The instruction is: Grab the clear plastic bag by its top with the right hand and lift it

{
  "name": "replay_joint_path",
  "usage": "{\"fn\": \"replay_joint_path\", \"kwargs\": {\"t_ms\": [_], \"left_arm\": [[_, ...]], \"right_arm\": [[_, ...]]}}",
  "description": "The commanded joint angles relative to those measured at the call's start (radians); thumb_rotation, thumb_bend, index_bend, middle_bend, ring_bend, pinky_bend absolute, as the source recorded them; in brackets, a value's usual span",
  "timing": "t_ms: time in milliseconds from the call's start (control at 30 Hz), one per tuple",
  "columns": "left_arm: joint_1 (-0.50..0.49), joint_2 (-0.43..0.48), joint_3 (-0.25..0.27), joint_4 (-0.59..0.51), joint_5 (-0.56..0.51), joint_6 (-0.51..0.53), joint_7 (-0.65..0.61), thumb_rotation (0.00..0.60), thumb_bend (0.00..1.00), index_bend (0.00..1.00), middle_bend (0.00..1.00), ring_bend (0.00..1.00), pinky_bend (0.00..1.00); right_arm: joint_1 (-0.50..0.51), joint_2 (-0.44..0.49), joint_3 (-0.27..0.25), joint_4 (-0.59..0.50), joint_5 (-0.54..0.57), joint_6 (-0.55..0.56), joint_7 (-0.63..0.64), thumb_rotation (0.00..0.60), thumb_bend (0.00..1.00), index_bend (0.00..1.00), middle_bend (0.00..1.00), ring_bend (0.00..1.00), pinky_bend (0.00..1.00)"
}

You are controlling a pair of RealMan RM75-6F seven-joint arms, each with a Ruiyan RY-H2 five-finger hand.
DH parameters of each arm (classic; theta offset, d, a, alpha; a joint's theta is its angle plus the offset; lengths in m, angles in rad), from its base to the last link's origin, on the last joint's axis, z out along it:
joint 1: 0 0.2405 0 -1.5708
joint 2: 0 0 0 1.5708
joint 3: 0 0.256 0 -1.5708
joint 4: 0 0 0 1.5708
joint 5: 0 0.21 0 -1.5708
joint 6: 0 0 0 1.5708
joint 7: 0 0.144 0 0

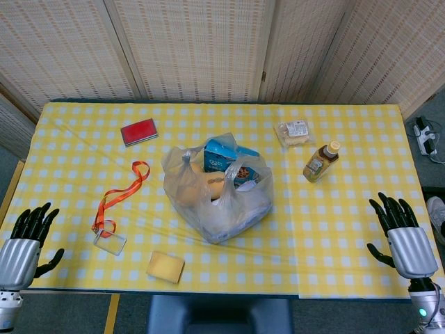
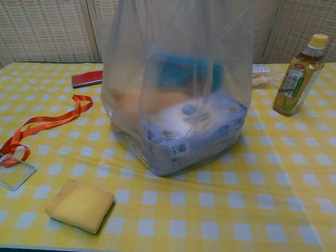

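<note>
Yellow sponge lies nearest the chest camera, just ahead of the clear plastic bag, which sits mid-table on the checked cloth, packed with boxes. Right hand rests at the table's right edge, well apart from the bag, fingers spread, holding nothing; left hand likewise at the left edge. Advice: approach from above, gather both handle loops — not the slack sidewall — and lift straight so the load stays level. Bag's top is cut off in the chest view; handles are hard to separate from above; neither hand shows in the chest view.
</note>
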Motion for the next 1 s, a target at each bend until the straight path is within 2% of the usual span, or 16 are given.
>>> {"fn": "replay_joint_path", "kwargs": {"t_ms": [33, 167, 300, 500, 767, 1000], "left_arm": [[-0.001, 0.000, -0.003, 0.002, -0.006, -0.003, -0.001, 0.600, 0.35, 0.00, 0.00, 0.00, 0.00], [-0.007, 0.001, -0.004, 0.003, -0.014, -0.017, -0.001, 0.600, 0.35, 0.00, 0.00, 0.00, 0.00], [-0.008, 0.005, 0.000, -0.007, -0.013, -0.023, -0.001, 0.600, 0.35, 0.00, 0.00, 0.00, 0.00], [-0.005, 0.013, 0.006, -0.015, 0.002, -0.011, -0.011, 0.600, 0.35, 0.00, 0.00, 0.00, 0.00], [-0.005, 0.020, 0.007, -0.020, 0.000, -0.014, -0.020, 0.600, 0.35, 0.00, 0.00, 0.00, 0.00], [-0.008, 0.023, 0.008, -0.020, -0.009, -0.026, -0.028, 0.600, 0.35, 0.00, 0.00, 0.00, 0.00]], "right_arm": [[0.004, 0.000, 0.001, 0.002, 0.003, -0.007, 0.005, 0.600, 0.26, 0.00, 0.00, 0.00, 0.00], [0.011, 0.004, -0.007, 0.005, -0.005, -0.025, 0.030, 0.600, 0.26, 0.00, 0.00, 0.00, 0.00], [0.033, 0.002, -0.028, 0.024, -0.067, -0.040, 0.128, 0.600, 0.26, 0.00, 0.00, 0.00, 0.00], [0.122, 0.011, -0.075, 0.081, -0.268, -0.013, 0.501, 0.600, 0.26, 0.00, 0.00, 0.00, 0.00], [0.249, 0.008, -0.054, 0.074, -0.409, 0.071, 0.767, 0.600, 0.26, 0.00, 0.00, 0.00, 0.00], [0.347, -0.050, -0.027, 0.059, -0.389, 0.066, 0.984, 0.600, 0.26, 0.00, 0.00, 0.00, 0.00]]}}
